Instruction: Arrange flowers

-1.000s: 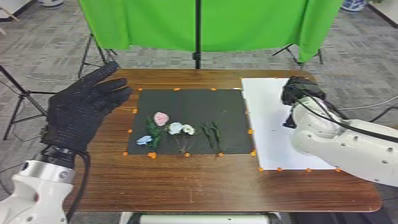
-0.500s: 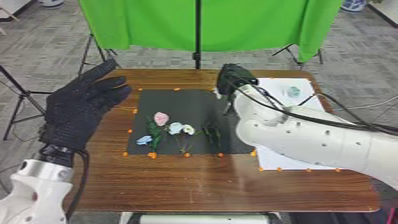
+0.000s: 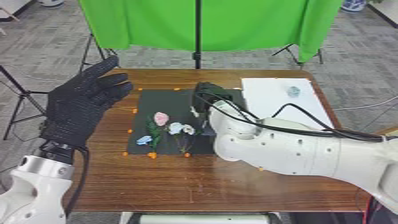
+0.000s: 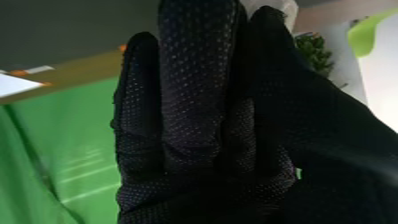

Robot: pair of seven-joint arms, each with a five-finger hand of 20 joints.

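- The desk point(image 3: 160, 185) before me is brown wood with a soft shine, rounded at its near right corner.
- A black mat point(image 3: 164, 99) lies near its middle, and a white sheet point(image 3: 266, 92) lies just beside it on the right; small orange marks point(image 3: 153, 155) dot their edges.
- Past the far edge of the desk hangs a bright green curtain point(image 3: 142, 25), with a thin black pole point(image 3: 197, 37) standing upright at its middle.
- The floor point(image 3: 53, 55) around is grey carpet, and black stand legs point(image 3: 19, 107) rise to the left of the desk.
- On the left part of the mat lie my flowers: a pink flower point(image 3: 161, 118) highest up, full and pale, with dark green leaves below it.
- Just beside it are white flowers point(image 3: 176, 128), bunched close, their thin stems running toward me.
- A light blue flower point(image 3: 144, 140) sits low, near the mat's left edge.
- A pale blue-green bloom point(image 3: 294, 91) rests on the white sheet, well apart from the others.
- My right hand point(image 3: 205, 96) is over the mat, its fingers straight and close together; near them I see a leafy green sprig point(image 4: 315, 52).
- My left hand point(image 3: 80, 102) is raised at the desk's left side, fingers loosely extended and slightly apart.
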